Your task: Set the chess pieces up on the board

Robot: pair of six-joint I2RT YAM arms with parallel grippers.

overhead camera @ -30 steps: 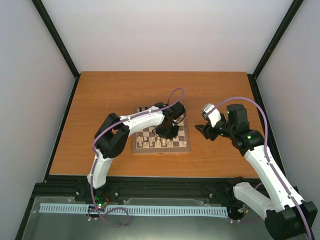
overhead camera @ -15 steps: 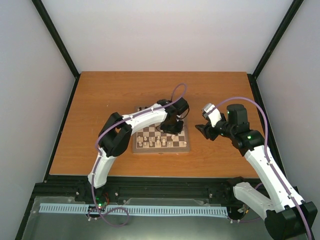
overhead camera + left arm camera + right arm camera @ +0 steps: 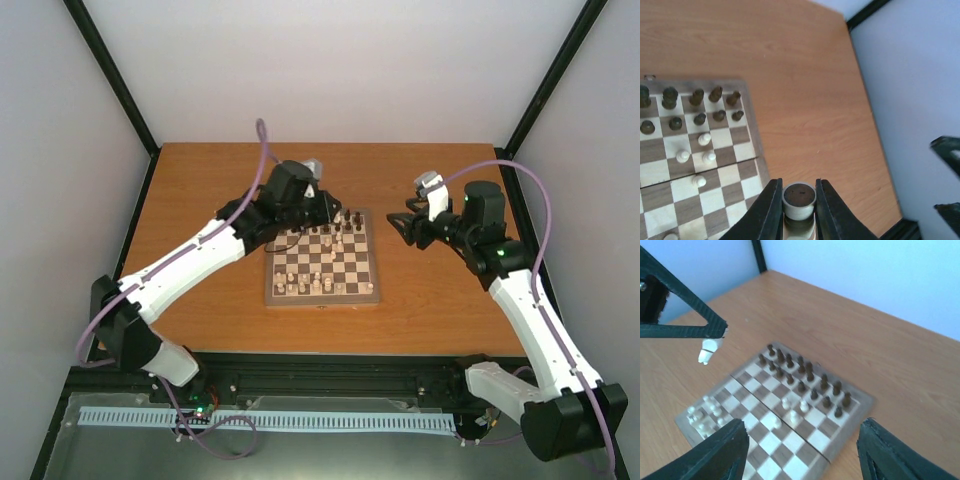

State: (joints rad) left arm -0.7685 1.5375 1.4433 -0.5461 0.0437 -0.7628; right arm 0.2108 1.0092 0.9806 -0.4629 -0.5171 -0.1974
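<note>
The board (image 3: 322,262) lies mid-table. Dark chess pieces (image 3: 340,219) fill its far rows; cream ones (image 3: 305,285) stand along the near rows, and a few cream ones (image 3: 795,407) sit mid-board next to the dark rows. My left gripper (image 3: 323,207) hangs above the board's far edge, shut on a cream piece (image 3: 799,197) whose dark round base faces the camera. The right wrist view shows that piece (image 3: 708,350) dangling from the left gripper's fingertips (image 3: 715,330). My right gripper (image 3: 406,229) hovers off the board's right side, open and empty; its fingers (image 3: 722,455) frame the board (image 3: 855,407).
Bare wooden table (image 3: 220,190) surrounds the board. White walls and black corner posts (image 3: 120,80) close in the sides and back. The table's right edge and a black rail (image 3: 890,227) lie beyond the left gripper. The right gripper's fingers (image 3: 947,150) show at the left wrist view's edge.
My left gripper has lifted off the board's right half and swung back to the far edge with a cream piece in it, its arm stretching out leftward. The right gripper rose slightly toward the back.
</note>
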